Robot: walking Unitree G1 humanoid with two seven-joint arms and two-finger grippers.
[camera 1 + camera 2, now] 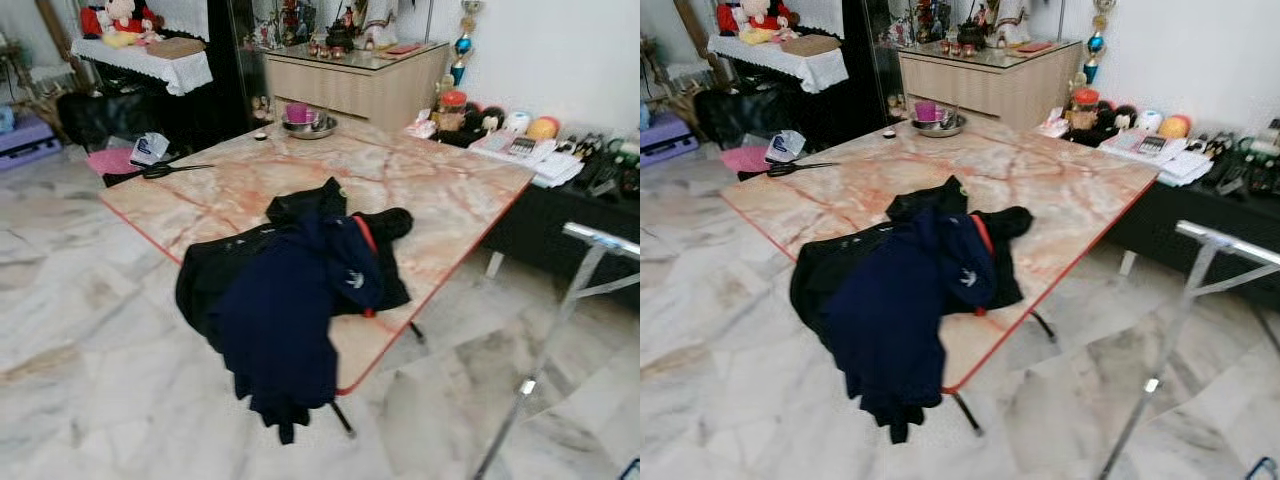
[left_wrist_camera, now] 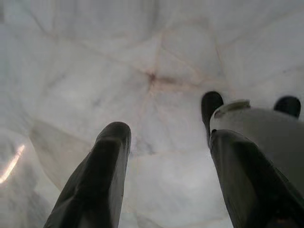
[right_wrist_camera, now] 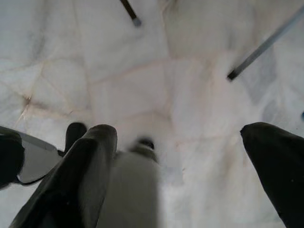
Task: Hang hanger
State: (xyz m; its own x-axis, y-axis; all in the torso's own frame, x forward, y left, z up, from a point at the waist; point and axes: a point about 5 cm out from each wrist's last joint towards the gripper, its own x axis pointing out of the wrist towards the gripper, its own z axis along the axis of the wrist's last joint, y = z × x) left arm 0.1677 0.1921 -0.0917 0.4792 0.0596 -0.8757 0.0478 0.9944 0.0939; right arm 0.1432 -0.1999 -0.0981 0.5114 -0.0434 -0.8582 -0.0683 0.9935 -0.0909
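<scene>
Down low, both arms hang straight at the robot's sides, wrists pointing at the white marble floor (image 2: 118,57). Left claw (image 2: 166,137): fingers spread, nothing between them. Right claw (image 3: 178,130): fingers spread wide, also holding nothing. Neither is near any object; this reads as a carrying-nothing, walking or standing pose.

Next out, a heap of black and navy garments (image 1: 290,290) lies on the near corner of the pink-veined marble-pattern surface (image 1: 430,190). Part of it spills over the red-trimmed edge and hangs toward the floor. It looks dumped there for sorting rather than folded. A thin red strip (image 1: 366,237) shows within the heap. It could be trim or part of a hanger; too small to tell.

To the right, standing on the floor near the surface's corner, is a silver metal rack (image 1: 600,240) with a slanted leg. Its top rail is likely where a hanger would go.

Farther, at the surface's far left corner, a pair of black scissors lies flat. This is not the task's thing. It rests on the surface, well apart from the rack.

Beyond it, a steel bowl (image 1: 310,125) sits at the far edge. A light wooden cabinet (image 1: 350,85) stands behind.

Judgement: reaching the possible hanger needs the robot closer and an arm raised from its hanging pose.
</scene>
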